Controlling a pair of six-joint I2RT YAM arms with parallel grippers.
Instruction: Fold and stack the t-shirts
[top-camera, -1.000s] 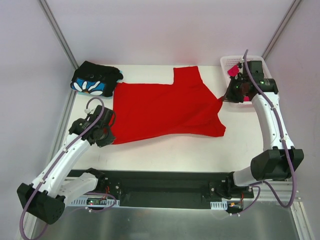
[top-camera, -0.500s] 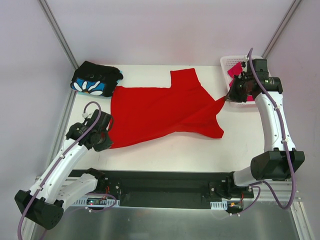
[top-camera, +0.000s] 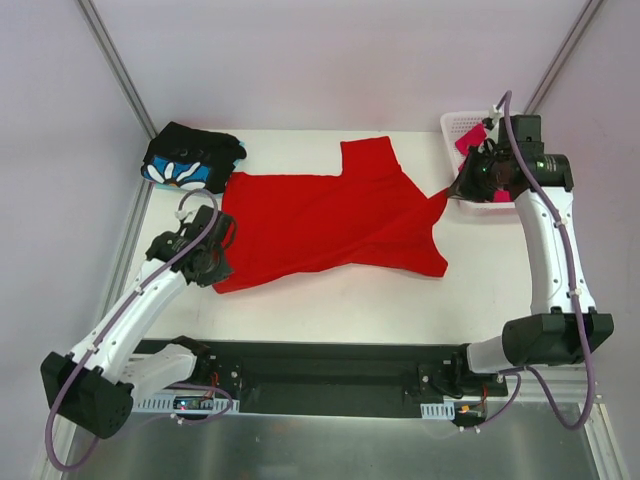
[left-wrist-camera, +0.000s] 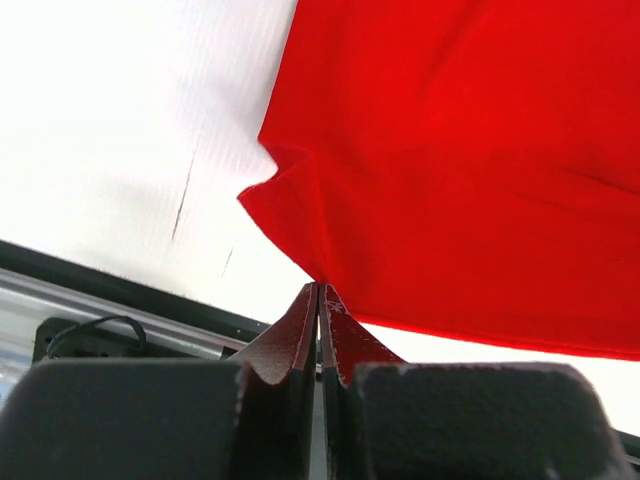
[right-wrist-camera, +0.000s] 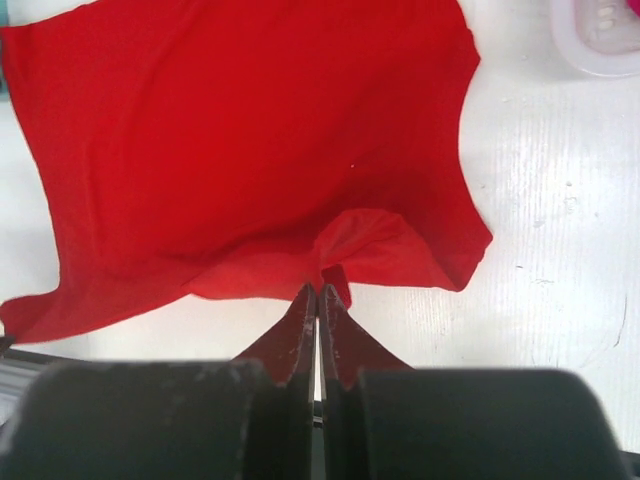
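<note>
1. The wrist and overhead cameras are showing the left fingers (left-wrist-camera: 292, 338) and right fingers (right-wrist-camera: 290, 335) pinching the red t-shirt (top-camera: 320, 225) edges tight.
2. Overhead, it is lying across the table (top-camera: 330, 300), stretching from 9 to 3 o'clock.

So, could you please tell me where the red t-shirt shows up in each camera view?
Top external: red t-shirt spread across mid-table.
Left wrist: it fills the upper right.
Right wrist: it covers the upper left and centre.
Shared landmark: the white table beneath it.
</note>
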